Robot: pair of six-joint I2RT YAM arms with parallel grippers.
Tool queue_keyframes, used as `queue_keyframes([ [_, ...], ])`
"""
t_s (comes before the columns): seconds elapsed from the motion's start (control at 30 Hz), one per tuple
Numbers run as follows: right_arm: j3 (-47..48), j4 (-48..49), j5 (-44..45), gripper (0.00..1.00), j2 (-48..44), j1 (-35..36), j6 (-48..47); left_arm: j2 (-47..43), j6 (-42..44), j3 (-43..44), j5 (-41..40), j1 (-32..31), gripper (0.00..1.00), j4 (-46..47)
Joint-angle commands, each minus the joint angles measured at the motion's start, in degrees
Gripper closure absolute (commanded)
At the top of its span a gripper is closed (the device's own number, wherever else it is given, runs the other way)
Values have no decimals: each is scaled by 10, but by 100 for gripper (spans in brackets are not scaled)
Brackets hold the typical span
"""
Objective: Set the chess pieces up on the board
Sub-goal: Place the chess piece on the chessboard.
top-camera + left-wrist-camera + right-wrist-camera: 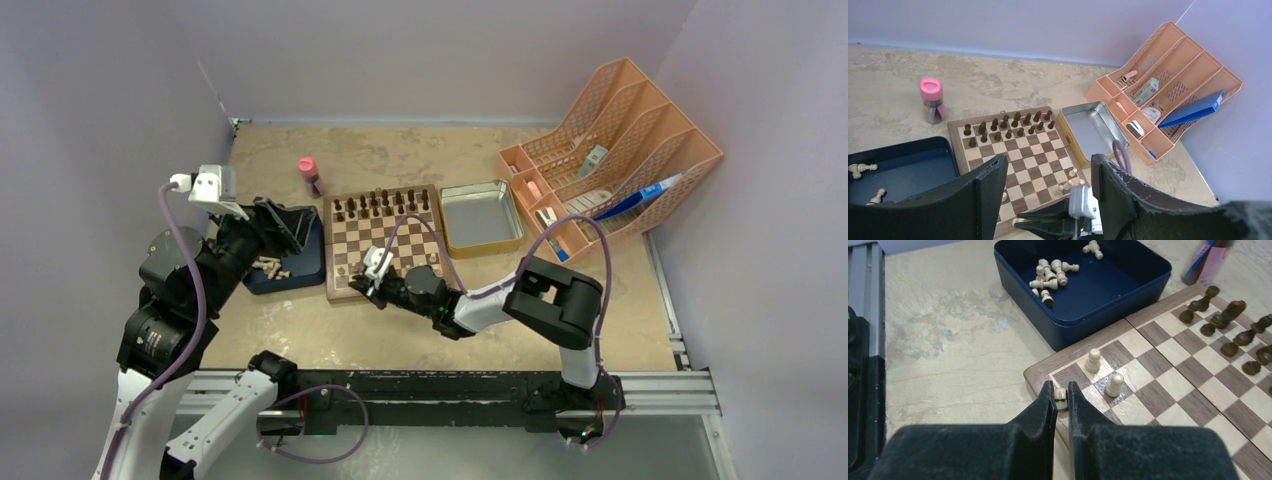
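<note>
The board lies mid-table, with dark chess pieces in two rows along its far side. My right gripper is shut on a pale piece held low over the board's near-left corner. Two pale pieces stand upright on squares just beyond it. Several more pale pieces lie loose in the dark blue tray left of the board. My left gripper hangs above that tray, open, with nothing between its fingers. A few pale pieces stand near the board's right corner.
A rectangular metal tin sits open right of the board. An orange desk organizer with small items fills the back right. A pink-capped bottle stands behind the board's left corner. Walls close in on the left, back and right.
</note>
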Motion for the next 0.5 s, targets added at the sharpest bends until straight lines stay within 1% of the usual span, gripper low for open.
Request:
queue_keyframes([
  [0.0, 46, 50, 17, 95, 25, 6, -43, -1, -4, 17, 5, -2, 38, 6],
  [0.17, 60, 44, 26, 95, 46, 7, -41, -3, -3, 14, 6, -2, 38, 4],
  [0.33, 84, -5, 41, 95, 62, 7, -38, -1, -1, 10, 17, -2, 38, 7],
  [0.47, 90, -19, 50, 94, 70, 7, -35, 6, -1, 5, 27, -2, 38, 15],
])
